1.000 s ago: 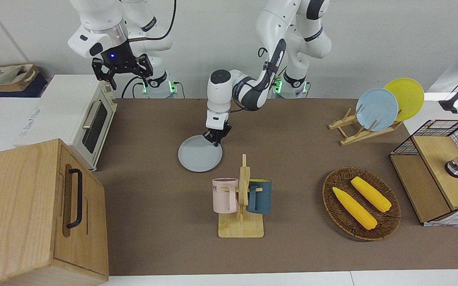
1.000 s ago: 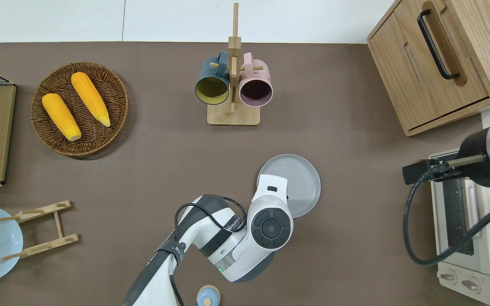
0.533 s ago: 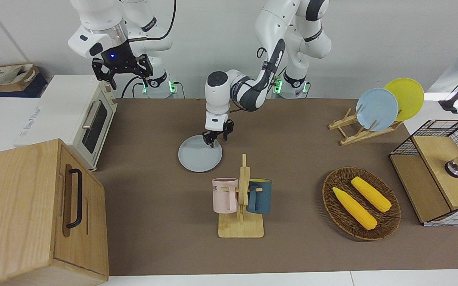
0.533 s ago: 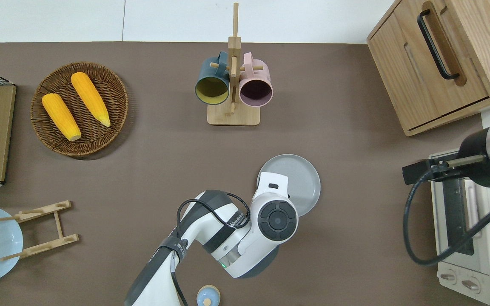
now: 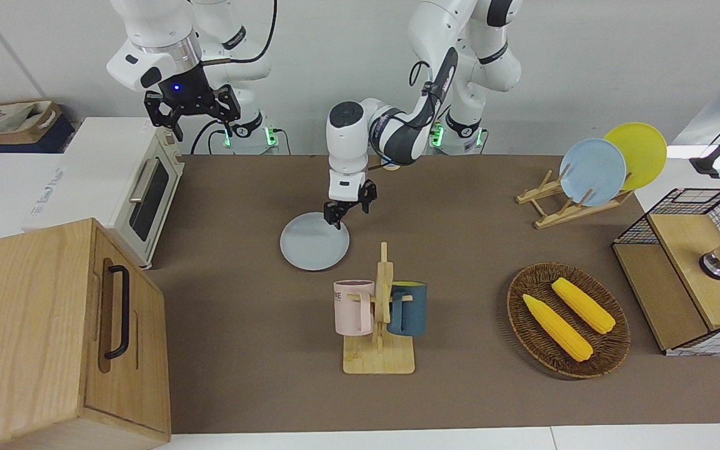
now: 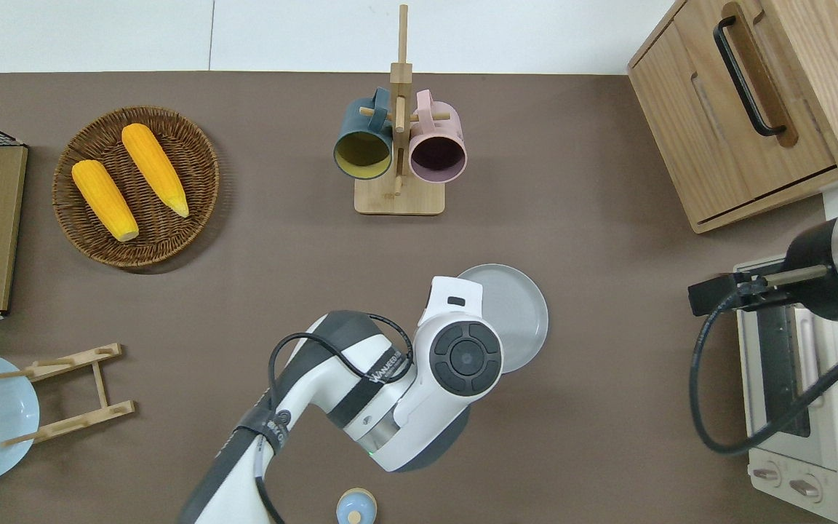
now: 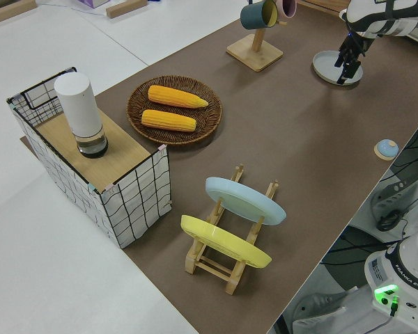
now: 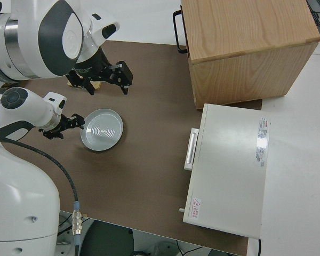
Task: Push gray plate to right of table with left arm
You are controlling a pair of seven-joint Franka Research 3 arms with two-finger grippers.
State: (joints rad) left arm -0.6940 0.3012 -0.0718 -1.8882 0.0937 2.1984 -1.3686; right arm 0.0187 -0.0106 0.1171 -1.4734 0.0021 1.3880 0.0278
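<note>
- Left gripper (image 5: 349, 211) has lifted off the gray plate (image 5: 314, 242) since a second ago — then it was down at the plate's rim, now it hangs just above the rim edge toward the left arm's end, fingers spread, holding nothing.
- Plate itself has not shifted over the last second; it lies flat on the table (image 5: 460, 250) near the middle, a bit toward the right arm's end.
- Judgement: the push looks finished or paused — the arm seems to be backing away, not pressing.
- Right gripper (image 5: 190, 109) is parked, fingers apart, empty.
- Around: mug rack (image 5: 380, 319) with pink and blue mugs, farther from the robots than the plate; basket of corn (image 5: 567, 320) and plate rack (image 5: 569, 200) toward the left arm's end.
- Toaster oven (image 5: 138, 190) and wooden cabinet (image 5: 60, 331) stand at the right arm's end — they would limit any further push; bare tabletop lies between.
</note>
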